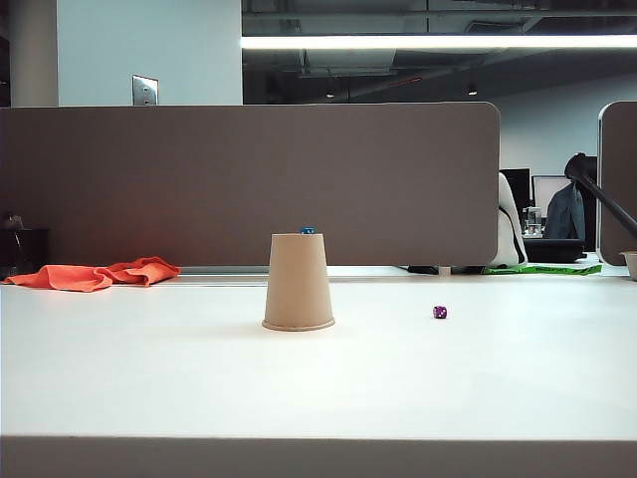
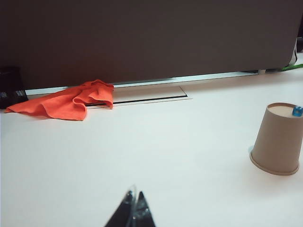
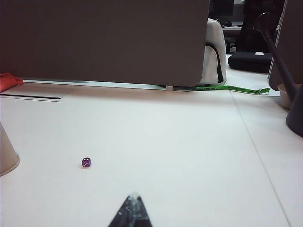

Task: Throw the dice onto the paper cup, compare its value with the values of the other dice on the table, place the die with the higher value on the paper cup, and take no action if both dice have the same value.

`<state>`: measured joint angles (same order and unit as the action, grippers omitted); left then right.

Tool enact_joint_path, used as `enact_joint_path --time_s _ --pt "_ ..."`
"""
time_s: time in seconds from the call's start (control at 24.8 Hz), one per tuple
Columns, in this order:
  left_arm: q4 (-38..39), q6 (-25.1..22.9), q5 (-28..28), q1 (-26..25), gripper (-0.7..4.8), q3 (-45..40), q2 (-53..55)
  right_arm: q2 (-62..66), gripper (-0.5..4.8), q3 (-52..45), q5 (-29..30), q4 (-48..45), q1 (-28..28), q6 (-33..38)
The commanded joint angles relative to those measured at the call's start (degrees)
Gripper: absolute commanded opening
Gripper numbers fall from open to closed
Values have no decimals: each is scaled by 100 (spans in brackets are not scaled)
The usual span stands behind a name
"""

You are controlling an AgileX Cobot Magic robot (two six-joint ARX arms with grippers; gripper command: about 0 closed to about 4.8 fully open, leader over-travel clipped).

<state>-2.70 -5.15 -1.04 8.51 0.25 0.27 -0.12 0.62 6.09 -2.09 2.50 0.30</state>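
Observation:
The tan paper cup [image 1: 298, 284] stands upside down on the white table [image 1: 318, 388], rim end down. The tiny blue dice [image 1: 309, 230] rests on the cup's upturned base, also seen as the blue dice [image 2: 297, 111] on the paper cup [image 2: 277, 140]. The dark purple other dice [image 1: 440, 313] lies on the table to the cup's right; the purple die [image 3: 86, 162] shows white pips. My left gripper [image 2: 134, 195] and right gripper [image 3: 134, 196] are both shut and empty, held back near the table's front, far from cup and dice. Neither gripper shows in the exterior view.
An orange cloth [image 1: 95, 274] lies at the back left by the brown partition [image 1: 249, 179]. A green strip [image 3: 232, 88] lies at the back right. A dark slanted pole [image 3: 279, 61] and a small bowl [image 3: 285, 96] stand at the far right.

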Motion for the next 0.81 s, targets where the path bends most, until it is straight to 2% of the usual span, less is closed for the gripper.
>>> enact_joint_path --time_s 0.04,0.12,0.32,0.52,0.81 --pt "-31 -251 -195 -2 -6 15 4 0 -1 26 2 -68 0 -72" --pt "-50 -503 -282 -2 -6 15 2 0 -1 26 4 -68 2 -212" --pt "-105 -317 -254 -2 -6 15 2 0 -1 26 2 -70 0 -203" --pt "-101 -304 385 -2 -6 15 2 0 -1 26 2 -72 2 -199" --pt "-79 -323 382 -2 -6 15 2 0 -1 26 4 -72 0 -199"
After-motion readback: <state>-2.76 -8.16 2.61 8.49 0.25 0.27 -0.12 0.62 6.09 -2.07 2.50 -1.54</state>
